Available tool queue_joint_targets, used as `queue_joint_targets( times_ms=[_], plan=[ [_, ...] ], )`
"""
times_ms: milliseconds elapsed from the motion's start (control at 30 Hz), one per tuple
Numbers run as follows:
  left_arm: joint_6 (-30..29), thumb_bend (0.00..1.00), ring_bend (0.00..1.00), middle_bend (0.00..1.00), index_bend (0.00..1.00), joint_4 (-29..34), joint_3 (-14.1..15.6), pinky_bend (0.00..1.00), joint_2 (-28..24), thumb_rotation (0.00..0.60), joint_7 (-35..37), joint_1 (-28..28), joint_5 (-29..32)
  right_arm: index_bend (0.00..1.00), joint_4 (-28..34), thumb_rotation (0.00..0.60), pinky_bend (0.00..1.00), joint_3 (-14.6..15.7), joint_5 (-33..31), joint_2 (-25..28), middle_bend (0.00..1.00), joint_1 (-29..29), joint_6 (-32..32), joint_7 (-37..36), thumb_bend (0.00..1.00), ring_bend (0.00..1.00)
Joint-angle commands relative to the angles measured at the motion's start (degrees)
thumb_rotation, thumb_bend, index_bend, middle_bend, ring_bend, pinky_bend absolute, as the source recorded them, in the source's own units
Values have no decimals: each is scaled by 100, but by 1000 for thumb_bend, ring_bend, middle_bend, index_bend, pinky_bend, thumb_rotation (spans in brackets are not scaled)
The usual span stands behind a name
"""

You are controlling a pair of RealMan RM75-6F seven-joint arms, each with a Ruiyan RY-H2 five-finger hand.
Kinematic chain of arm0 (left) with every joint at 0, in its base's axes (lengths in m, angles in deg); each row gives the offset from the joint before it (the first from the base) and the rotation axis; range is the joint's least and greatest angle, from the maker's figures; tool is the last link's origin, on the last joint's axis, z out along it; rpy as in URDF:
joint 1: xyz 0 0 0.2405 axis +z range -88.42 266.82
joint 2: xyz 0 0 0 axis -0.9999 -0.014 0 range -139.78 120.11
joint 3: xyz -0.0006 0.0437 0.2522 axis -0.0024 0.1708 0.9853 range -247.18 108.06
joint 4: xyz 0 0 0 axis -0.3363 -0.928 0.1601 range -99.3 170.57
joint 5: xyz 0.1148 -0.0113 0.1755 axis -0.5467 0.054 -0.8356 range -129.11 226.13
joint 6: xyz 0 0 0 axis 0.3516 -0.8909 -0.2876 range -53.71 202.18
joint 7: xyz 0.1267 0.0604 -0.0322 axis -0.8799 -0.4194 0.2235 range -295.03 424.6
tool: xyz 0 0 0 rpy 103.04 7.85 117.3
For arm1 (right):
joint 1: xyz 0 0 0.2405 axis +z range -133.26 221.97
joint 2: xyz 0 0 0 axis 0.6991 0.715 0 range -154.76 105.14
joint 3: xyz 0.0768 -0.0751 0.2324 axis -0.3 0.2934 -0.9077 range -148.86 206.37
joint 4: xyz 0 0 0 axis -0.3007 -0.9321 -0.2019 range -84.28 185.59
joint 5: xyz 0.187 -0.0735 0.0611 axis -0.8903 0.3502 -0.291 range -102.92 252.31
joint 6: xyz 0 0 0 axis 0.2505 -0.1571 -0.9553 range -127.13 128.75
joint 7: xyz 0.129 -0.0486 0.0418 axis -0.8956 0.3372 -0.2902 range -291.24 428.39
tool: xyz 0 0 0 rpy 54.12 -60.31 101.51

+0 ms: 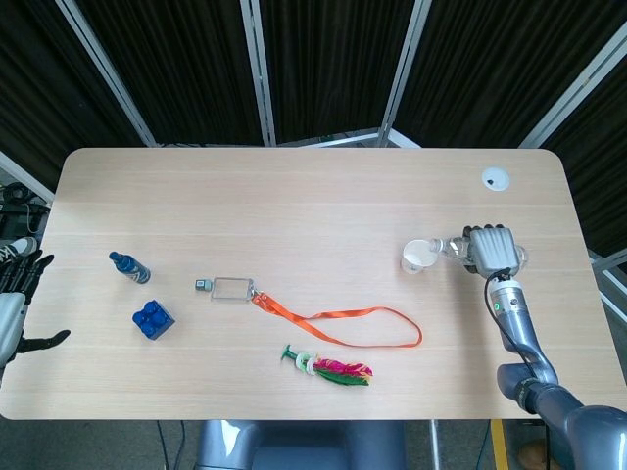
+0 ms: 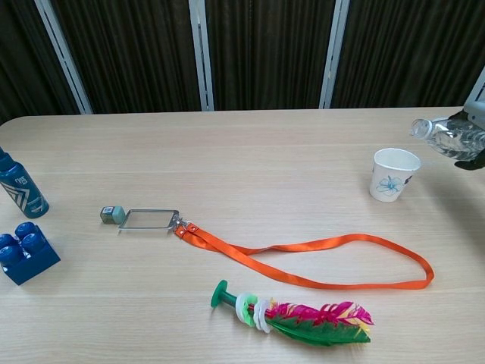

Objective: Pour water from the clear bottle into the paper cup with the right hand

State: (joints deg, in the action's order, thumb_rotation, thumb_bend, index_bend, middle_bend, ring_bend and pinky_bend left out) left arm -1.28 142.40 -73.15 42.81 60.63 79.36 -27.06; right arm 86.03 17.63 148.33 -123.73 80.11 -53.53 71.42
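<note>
- Pale wood worktop (image 1: 294,196), rounded corners, dark curtain panels behind the far edge.
- Right hand (image 1: 493,251) near the right edge, fingers wrapped around the clear bottle (image 2: 447,138); bottle tipped almost level, its open neck pointing left, above and just right of the cup rim. No stream of water can be made out.
- Left hand (image 1: 18,294) off the left edge, level with the front half; fingers apart, holding nothing.
- Orange lanyard (image 1: 343,321) loops across the middle toward the front edge, clipped to a clear badge holder (image 1: 231,288) at its left end.
- Paper cup (image 2: 395,174) upright, white with a blue flower print, toward the right edge, mid-depth, just left of the hand.
- Feathered shuttlecock (image 2: 299,312), green base with pink and green plumes, lies on its side near the front edge, centre.
- Blue toy brick (image 1: 153,320) near the front-left corner.
- Small blue bottle (image 1: 129,267) just beyond the brick, toward the left edge.
</note>
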Motion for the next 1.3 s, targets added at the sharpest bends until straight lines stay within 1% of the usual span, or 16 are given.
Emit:
queue_joint_targets(
  times_ms=[33, 500, 1000, 1300],
  plan=[
    [15, 37, 0, 0, 0, 1, 10, 0, 5, 600, -9, -5, -5, 479, 32, 600, 487, -18, -22, 2, 595, 0, -2, 65, 395, 564],
    [33, 36, 0, 0, 0, 5, 20, 0, 5, 600, -7, -14, -12, 480, 63, 600, 496, -37, -65, 25, 595, -1, -1, 399, 396, 569],
    [23, 38, 0, 0, 0, 19, 21, 0, 8, 600, -35, -13, 4, 480, -55, 600, 495, 2, 19, 1, 597, 11, -74, 465, 397, 570],
    [20, 38, 0, 0, 0, 20, 20, 0, 8, 600, -36, -13, 7, 484, -234, 600, 496, 41, 80, -40, 597, 17, -107, 502, 396, 571]
  ],
)
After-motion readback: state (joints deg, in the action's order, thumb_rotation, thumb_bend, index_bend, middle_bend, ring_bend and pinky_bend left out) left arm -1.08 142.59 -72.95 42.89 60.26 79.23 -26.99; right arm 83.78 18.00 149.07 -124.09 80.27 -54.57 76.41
